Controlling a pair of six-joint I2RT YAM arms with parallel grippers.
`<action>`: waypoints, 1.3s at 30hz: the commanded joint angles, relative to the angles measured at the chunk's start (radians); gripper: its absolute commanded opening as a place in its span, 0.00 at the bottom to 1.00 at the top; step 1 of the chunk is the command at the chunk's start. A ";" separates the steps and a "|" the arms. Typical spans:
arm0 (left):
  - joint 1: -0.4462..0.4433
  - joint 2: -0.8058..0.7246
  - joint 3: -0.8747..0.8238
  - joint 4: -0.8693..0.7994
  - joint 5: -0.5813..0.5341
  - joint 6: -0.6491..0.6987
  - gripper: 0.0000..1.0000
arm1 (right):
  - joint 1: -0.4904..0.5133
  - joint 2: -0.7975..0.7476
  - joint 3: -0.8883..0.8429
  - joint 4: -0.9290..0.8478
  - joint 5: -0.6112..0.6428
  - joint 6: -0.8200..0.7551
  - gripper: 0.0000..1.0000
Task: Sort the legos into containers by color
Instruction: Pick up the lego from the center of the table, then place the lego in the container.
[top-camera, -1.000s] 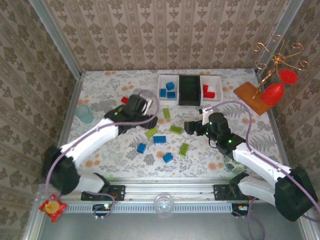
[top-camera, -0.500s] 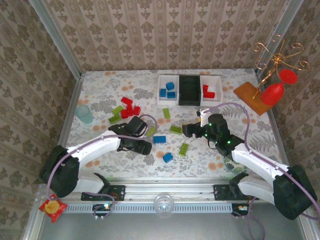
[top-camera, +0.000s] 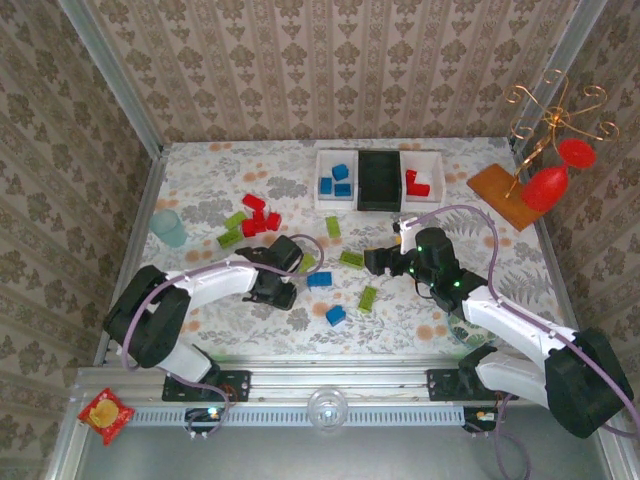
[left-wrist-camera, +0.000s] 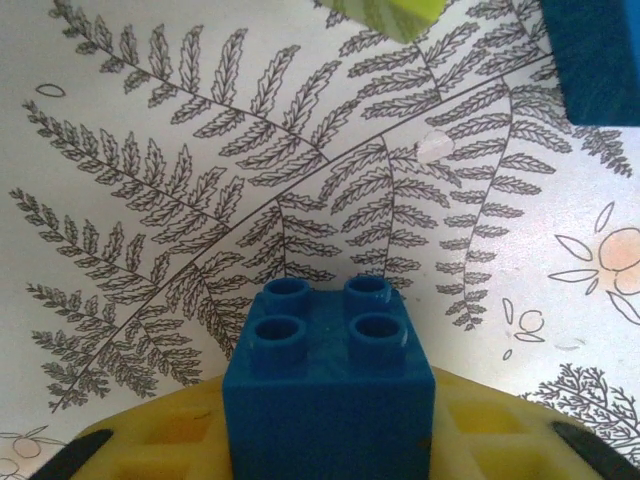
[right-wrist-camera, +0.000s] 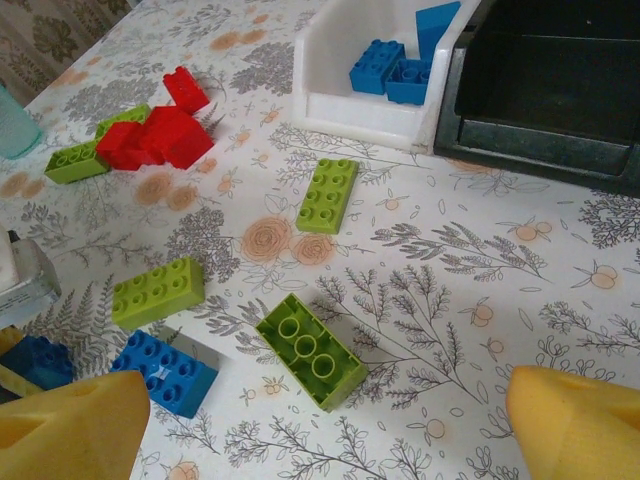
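Bright, even and diffuse from overhead in the top view, with only faint, soft shadows on the tabletop. Slightly bowed at the margins, with the corner rails (top-camera: 110, 75) leaning outward at 10 and 2 o'clock. Nearly washed out on the white bins (top-camera: 436, 168).

On the left wrist, crisp on the fern print (left-wrist-camera: 300, 200), with small glints on the studs of the blue brick (left-wrist-camera: 328, 380). Blurred at 12 and 2 o'clock.

On the right wrist, smeared out of focus on the yellow fingers (right-wrist-camera: 70, 425) at 7 and 5 o'clock. Dull sheen along the black bin (right-wrist-camera: 540, 140) at 1 o'clock.

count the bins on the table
3, side by side at the far edge: the left white bin with blue bricks in it, the black bin in the middle, and the right white bin with red bricks in it.
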 joint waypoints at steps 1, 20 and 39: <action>-0.014 -0.005 0.004 0.156 -0.004 -0.020 0.30 | 0.011 -0.003 0.008 0.007 -0.014 -0.012 0.93; 0.069 0.485 0.882 0.217 -0.056 0.203 0.26 | 0.028 -0.139 -0.010 -0.034 0.103 -0.075 0.93; 0.167 0.852 1.532 -0.076 -0.078 0.261 0.69 | 0.038 -0.094 -0.028 -0.010 0.127 -0.077 0.93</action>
